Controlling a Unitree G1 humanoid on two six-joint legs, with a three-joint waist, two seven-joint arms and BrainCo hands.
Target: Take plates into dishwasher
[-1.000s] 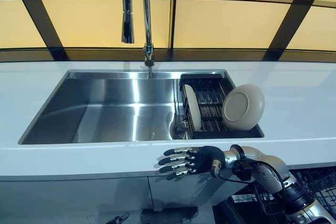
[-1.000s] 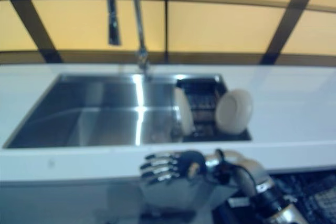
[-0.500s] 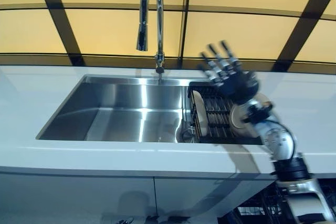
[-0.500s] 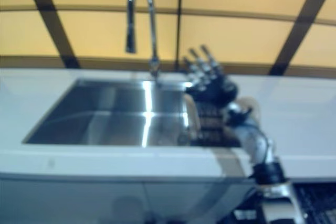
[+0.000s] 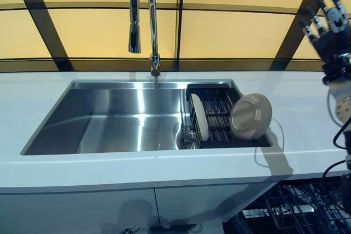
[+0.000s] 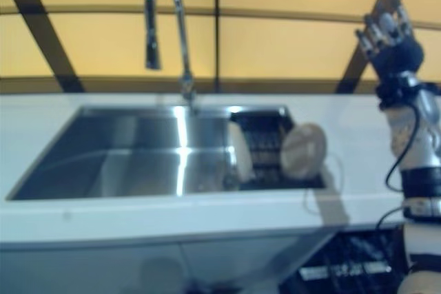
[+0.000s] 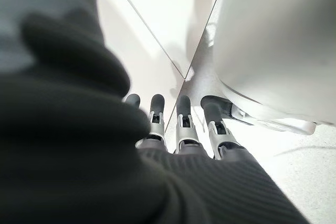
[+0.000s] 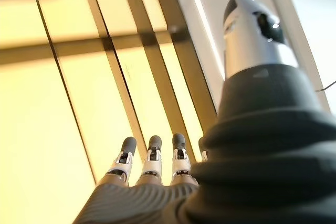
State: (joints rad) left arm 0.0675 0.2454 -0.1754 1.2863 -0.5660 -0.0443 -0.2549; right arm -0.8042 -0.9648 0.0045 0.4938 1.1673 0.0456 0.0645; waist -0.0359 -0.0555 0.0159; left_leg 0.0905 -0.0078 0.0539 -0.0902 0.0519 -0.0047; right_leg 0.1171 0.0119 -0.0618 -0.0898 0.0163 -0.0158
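A round beige plate [image 5: 251,116] leans at the right end of the dark dish rack [image 5: 217,114] in the sink's right side. A white plate [image 5: 199,117] stands on edge at the rack's left end. My right hand [image 5: 329,23] is raised high at the far right, well above and right of the plates, with straight fingers and holding nothing. Its wrist view shows the fingers [image 8: 152,163] against the yellow wall panels. My left hand [image 7: 184,127] shows in its wrist view and barely at the bottom edge of my left eye view, hanging low by white cabinet fronts with straight, empty fingers.
A steel sink [image 5: 109,119] is set in the white countertop [image 5: 137,168], with a tall curved faucet [image 5: 143,20] behind it. The wire rack of the open dishwasher [image 5: 307,212] shows below the counter at lower right.
My right hand has swung from above the dish rack up and to the far right, away from the plates. The plates have not moved; the camera has shifted.
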